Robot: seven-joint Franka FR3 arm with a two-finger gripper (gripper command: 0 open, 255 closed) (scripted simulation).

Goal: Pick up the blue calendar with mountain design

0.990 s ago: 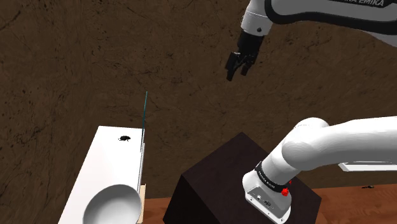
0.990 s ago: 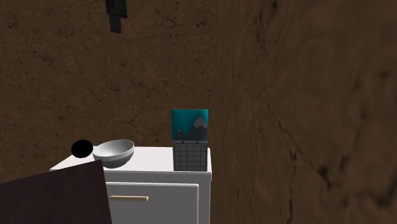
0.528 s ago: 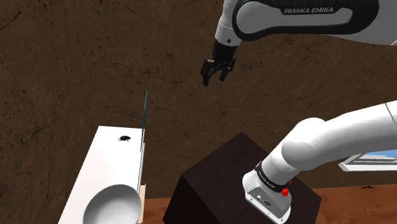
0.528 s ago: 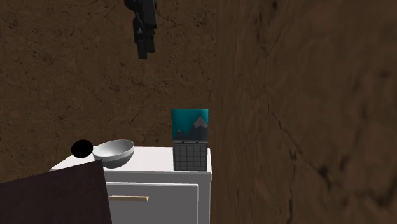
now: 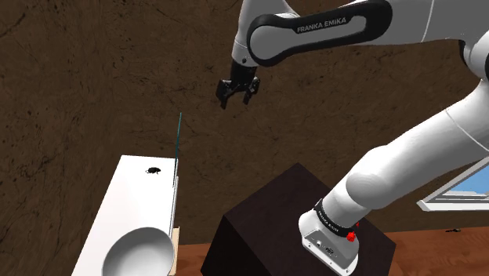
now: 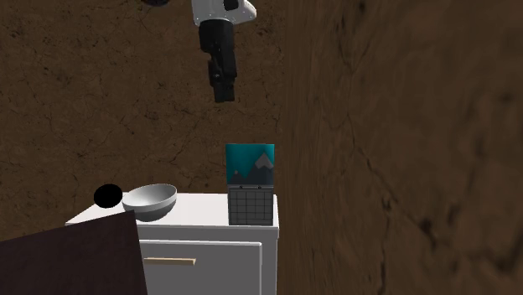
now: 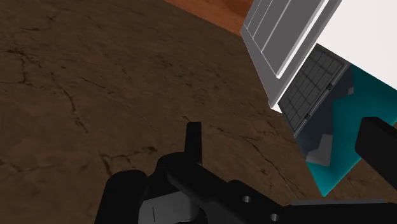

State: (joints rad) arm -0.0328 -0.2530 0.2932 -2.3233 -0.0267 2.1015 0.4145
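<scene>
The calendar (image 6: pixel 250 163) stands upright at the right end of a white cabinet top (image 6: pixel 201 209); its upper part is blue-teal with grey mountains, its lower part a dark grid. In the shoulder view the calendar (image 5: pixel 178 141) appears edge-on as a thin teal line. My black gripper (image 6: pixel 221 90) hangs in the air well above it, slightly toward the second exterior view's left, touching nothing. In the wrist view the calendar (image 7: pixel 340 137) lies ahead of the gripper (image 7: pixel 284 137), whose fingers (image 7: pixel 193 141) stand wide apart and open. The shoulder view has the gripper (image 5: pixel 235 96) up to the right of the cabinet.
A grey bowl (image 6: pixel 151 199) and a small black object (image 6: pixel 106 195) sit on the same cabinet top, left of the calendar. The cabinet has a drawer with a pale handle (image 6: pixel 170 261). My dark stand (image 5: pixel 302 227) is beside it. Brown cracked walls surround the cabinet.
The arm has swung toward the shoulder view's left and slightly down, bringing the gripper closer above the calendar. Calendar, bowl and black object have not moved.
</scene>
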